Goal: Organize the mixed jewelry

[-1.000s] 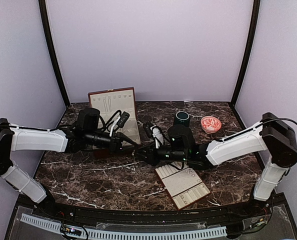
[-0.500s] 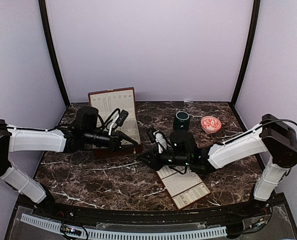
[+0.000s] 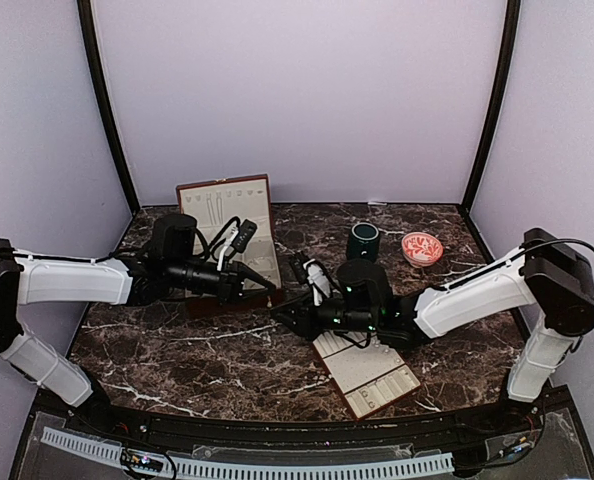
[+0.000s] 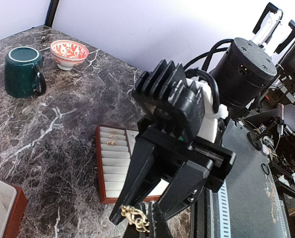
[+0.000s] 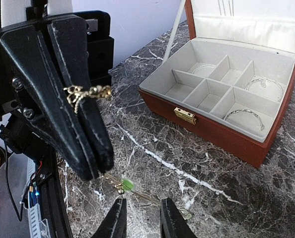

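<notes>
Box [image 5: 222, 135]: open, lid up; I see thin silver bangles [image 5: 243, 115] lying in separate compartments.
Left gripper [image 5: 97, 167]: clamped tight on a gold chain, just in front of the box.
Chain [image 5: 88, 92]: fine gold links bunched against the fingers; a thin strand with a green bead [image 5: 127, 184] trails below the tips.
Right gripper [image 5: 142, 218]: jaws a little apart, tips facing my left gripper, close to the strand; nothing gripped that I can see.
Tray [image 3: 367, 378]: under my right arm; small gold pieces [image 4: 110, 142] sit in its slots.
</notes>
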